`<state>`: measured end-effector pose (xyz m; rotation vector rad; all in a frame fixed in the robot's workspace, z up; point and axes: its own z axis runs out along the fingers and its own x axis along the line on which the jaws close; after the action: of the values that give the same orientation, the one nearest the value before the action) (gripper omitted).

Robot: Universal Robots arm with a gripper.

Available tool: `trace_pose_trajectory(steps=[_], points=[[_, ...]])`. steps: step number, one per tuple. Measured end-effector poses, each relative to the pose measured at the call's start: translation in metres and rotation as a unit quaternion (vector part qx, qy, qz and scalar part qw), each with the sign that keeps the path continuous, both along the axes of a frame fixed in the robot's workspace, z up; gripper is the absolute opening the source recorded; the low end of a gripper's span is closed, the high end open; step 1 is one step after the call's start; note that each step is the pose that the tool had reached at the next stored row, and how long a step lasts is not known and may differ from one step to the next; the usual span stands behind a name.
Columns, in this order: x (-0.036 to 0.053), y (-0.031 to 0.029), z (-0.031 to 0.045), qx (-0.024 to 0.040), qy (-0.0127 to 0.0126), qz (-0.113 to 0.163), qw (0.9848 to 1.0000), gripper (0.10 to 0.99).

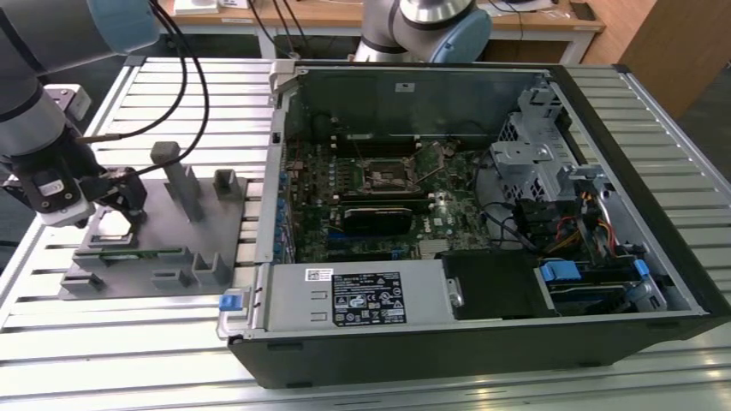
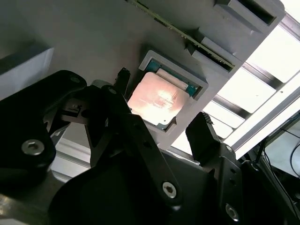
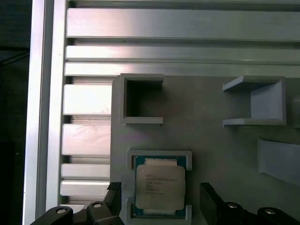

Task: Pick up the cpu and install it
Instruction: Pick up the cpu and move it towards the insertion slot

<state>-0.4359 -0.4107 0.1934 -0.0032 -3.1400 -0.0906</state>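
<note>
The cpu [image 3: 159,186], a flat square chip with a shiny metal top, lies in a shallow grey nest on the grey fixture plate [image 1: 217,224]; it also shows in the second wrist view as the cpu [image 2: 157,99] and in the exterior view as a pale square, the cpu [image 1: 115,224]. My gripper [image 1: 118,205] hangs just above it, open. In both wrist views its black fingers [image 3: 208,194] stand on either side of the chip, the gripper [image 2: 161,105] apart from it. The motherboard socket [image 1: 383,175] sits inside the open computer case.
A green memory stick [image 1: 137,253] lies in the fixture near the chip. Upright grey posts [image 1: 177,175] rise from the plate beside my gripper. The open black case [image 1: 480,342] fills the exterior view's right, with drive cages and cables. All rests on a slatted aluminium table [image 1: 115,360].
</note>
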Motion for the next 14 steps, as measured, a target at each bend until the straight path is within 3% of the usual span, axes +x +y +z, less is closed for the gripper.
trace_pose_trajectory(steps=[5,6,14], points=[[0.0002,0.0021,-0.0025,-0.0010,0.0000,-0.003,1.0000,0.749],[0.0002,0.0021,-0.0029,-0.0013,0.0000,-0.004,1.0000,0.678],[0.0002,0.0026,-0.0060,-0.0020,0.0000,-0.009,1.0000,0.678]])
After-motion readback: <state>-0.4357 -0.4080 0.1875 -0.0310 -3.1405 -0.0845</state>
